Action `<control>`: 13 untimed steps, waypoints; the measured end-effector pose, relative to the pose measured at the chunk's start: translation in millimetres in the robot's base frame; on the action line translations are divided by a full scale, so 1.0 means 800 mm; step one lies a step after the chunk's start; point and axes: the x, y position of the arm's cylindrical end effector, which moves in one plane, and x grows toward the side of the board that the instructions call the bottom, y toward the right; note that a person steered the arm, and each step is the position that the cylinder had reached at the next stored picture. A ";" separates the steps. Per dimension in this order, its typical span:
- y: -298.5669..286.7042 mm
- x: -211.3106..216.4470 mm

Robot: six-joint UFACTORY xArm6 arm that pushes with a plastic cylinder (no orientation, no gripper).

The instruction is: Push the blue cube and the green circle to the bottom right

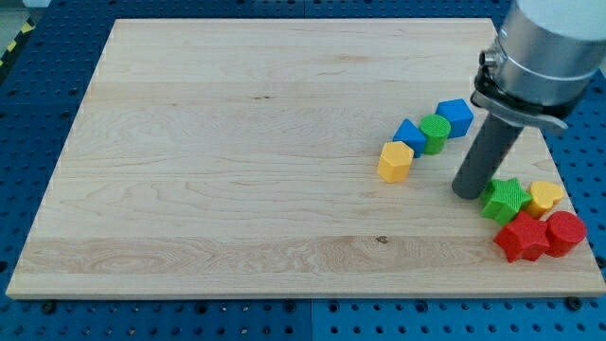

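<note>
The blue cube (pixel 455 116) sits at the view's right, above mid-height. The green circle (pixel 435 133) touches its lower left side. A second blue block (pixel 409 135) lies against the green circle's left. My tip (pixel 468 192) rests on the board below and to the right of these blocks, apart from them, and just left of a green star (pixel 506 200).
A yellow hexagon block (pixel 396 161) lies below the second blue block. At the bottom right cluster a yellow heart (pixel 544 198), a red star (pixel 522 237) and a red block (pixel 565 232). The wooden board (pixel 237 161) ends close to them at the right edge.
</note>
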 end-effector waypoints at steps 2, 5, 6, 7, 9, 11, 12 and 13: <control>0.022 -0.107; 0.081 -0.211; 0.013 -0.232; -0.037 -0.220; -0.035 -0.159; -0.034 -0.122; -0.040 -0.108; -0.052 -0.091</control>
